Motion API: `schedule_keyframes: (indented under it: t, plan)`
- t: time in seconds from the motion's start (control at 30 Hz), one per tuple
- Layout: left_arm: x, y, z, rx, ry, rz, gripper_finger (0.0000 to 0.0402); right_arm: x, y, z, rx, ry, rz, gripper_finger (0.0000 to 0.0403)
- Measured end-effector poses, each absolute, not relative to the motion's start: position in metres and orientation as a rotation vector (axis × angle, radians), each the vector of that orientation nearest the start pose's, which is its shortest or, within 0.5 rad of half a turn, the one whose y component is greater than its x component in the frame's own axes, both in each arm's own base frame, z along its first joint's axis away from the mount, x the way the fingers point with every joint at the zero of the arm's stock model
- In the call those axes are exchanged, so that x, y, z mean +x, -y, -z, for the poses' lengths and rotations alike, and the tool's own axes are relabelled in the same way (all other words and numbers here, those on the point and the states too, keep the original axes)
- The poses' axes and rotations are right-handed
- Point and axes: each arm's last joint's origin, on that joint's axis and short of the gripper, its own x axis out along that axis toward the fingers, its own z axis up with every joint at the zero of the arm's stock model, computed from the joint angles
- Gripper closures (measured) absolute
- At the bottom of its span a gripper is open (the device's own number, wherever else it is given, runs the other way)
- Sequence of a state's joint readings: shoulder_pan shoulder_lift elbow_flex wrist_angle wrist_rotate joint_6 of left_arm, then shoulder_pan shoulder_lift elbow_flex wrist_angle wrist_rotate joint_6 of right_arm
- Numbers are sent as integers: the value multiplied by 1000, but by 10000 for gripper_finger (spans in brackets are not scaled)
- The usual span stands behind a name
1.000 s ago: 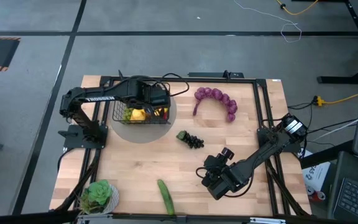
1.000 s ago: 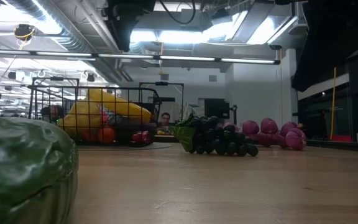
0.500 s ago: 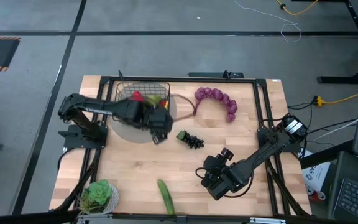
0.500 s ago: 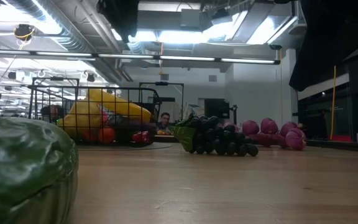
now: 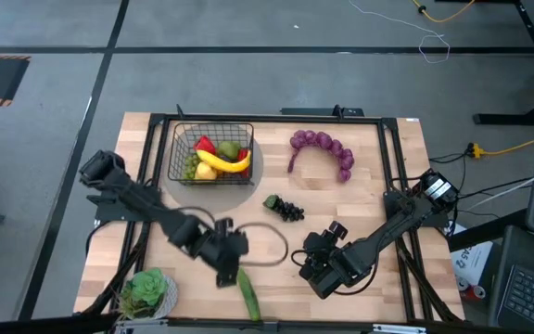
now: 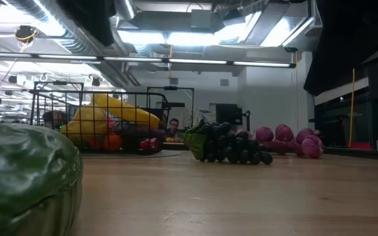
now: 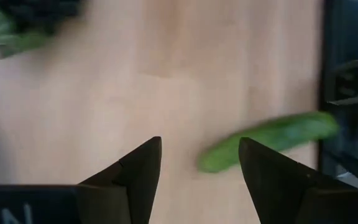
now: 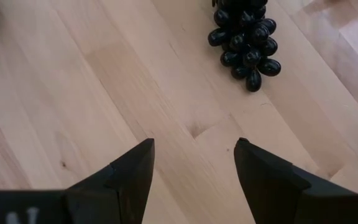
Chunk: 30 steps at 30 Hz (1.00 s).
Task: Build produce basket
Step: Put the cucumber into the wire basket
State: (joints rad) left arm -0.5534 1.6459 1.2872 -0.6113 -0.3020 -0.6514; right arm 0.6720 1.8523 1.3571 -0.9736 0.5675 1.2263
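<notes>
Both tools gape, empty; left tool [image 5: 227, 271] beside cucumber [image 5: 247, 293], long axis toward table's near edge.

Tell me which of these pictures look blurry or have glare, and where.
High view: the left arm is smeared by motion, the rest is sharp. Left wrist view: the cucumber and table are streaked. Low view: ceiling lights glare white, and the big green thing close to the lens is out of focus. Right wrist view: sharp, the grapes crisp.
</notes>
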Motion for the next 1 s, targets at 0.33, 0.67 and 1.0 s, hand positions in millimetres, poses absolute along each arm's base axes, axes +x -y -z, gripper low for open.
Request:
schedule_keyframes:
  t: [0.33, 0.67, 1.0]
  plan:
    - [277, 189, -205, -151, -800, -37, 192, 285, -206, -203, 253, -948, 589, 181]
    - [279, 204, -175, -112, -831, 238, 192, 285, -206, -203, 254, -946, 589, 181]
    - [305, 221, -163, 94, -658, 406, 192, 286, -207, -203, 272, -933, 579, 181]
